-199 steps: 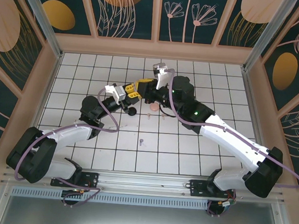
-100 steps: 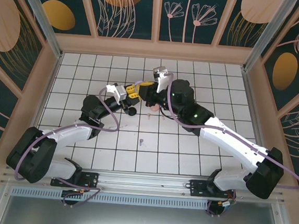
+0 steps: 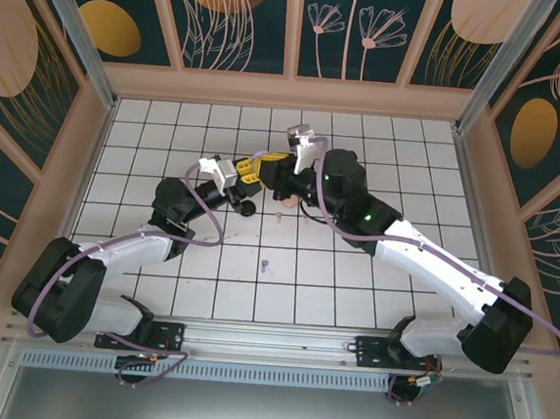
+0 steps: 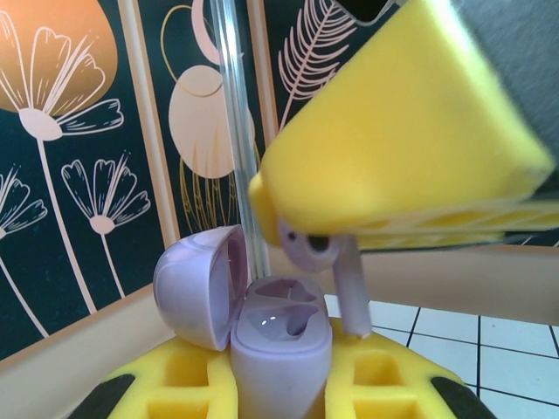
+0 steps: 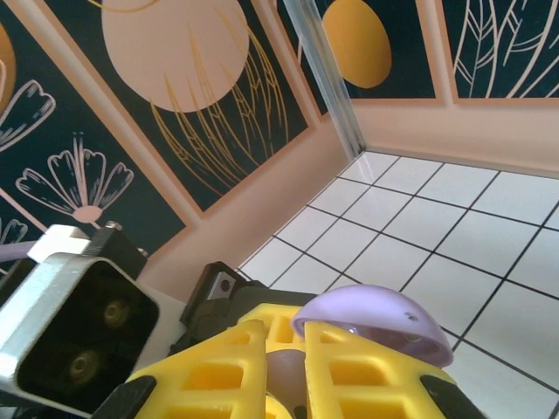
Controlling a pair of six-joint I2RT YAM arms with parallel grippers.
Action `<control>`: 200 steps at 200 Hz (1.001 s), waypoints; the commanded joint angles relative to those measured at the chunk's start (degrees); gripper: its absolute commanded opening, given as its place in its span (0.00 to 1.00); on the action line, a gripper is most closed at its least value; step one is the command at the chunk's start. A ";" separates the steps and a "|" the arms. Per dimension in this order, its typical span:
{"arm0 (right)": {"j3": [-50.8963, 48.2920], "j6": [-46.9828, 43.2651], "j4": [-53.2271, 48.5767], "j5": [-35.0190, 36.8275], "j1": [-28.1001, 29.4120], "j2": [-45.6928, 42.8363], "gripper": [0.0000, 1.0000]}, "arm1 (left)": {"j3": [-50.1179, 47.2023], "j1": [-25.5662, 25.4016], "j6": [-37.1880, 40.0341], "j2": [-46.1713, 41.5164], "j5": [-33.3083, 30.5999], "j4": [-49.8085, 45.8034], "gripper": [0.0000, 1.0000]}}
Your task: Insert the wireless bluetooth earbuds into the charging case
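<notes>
1. Left end effector [image 3: 245, 173] and right end effector [image 3: 272, 162] meet nose to nose above the middle of the desk [image 3: 404, 142] in the overhead view. Meeting in the air lets one arm steady the case while the other feeds it. A loose lilac earbud [image 3: 264, 264] lies apart on the tiles, nearer the bases. A small pink piece [image 3: 286, 199] sits beside the right wrist; I cannot tell what part it is.

2. From the left wrist, the left end effector [image 4: 281, 388] is clamped tight on the lower body of the lilac charging case [image 4: 281, 349], with a yellow pad on either side. It holds the case upright with the lid [image 4: 196, 288] swung open to the left, so both sockets face up. A yellow finger [image 4: 410, 148] of the right end effector reaches in from the upper right, pinching the head of a lilac earbud [image 4: 316, 249]. The stem hangs down at the case's right rim, close to the right socket but not seated. Stem-down is the pose that socket calls for.

3. From the right wrist, the right end effector [image 5: 284, 367] is nearly closed, with a sliver of the lilac earbud [image 5: 281, 377] showing between its yellow pads. The dome of the open lid [image 5: 371, 327] sits just past the fingertips, and the left wrist's camera housing [image 5: 79, 336] is at the left. As I judge it, the insertion is close and needs a slight lining-up over the socket before lowering.
</notes>
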 commanded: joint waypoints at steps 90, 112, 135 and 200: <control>1.71 -0.40 4.60 -0.17 0.12 -1.88 0.14 | 2.36 -0.43 -0.54 -2.30 1.57 0.85 0.00; 0.98 -0.57 4.98 0.12 0.12 -1.55 0.14 | 2.55 -0.43 -0.59 -2.41 1.87 0.77 0.00; 0.47 -0.49 5.36 0.27 0.12 -1.03 0.14 | 2.73 -0.43 -0.75 -2.45 2.00 0.68 0.00; -0.15 -1.36 5.13 1.87 0.12 0.05 0.13 | 2.91 -0.43 -1.02 -2.65 2.41 0.73 0.00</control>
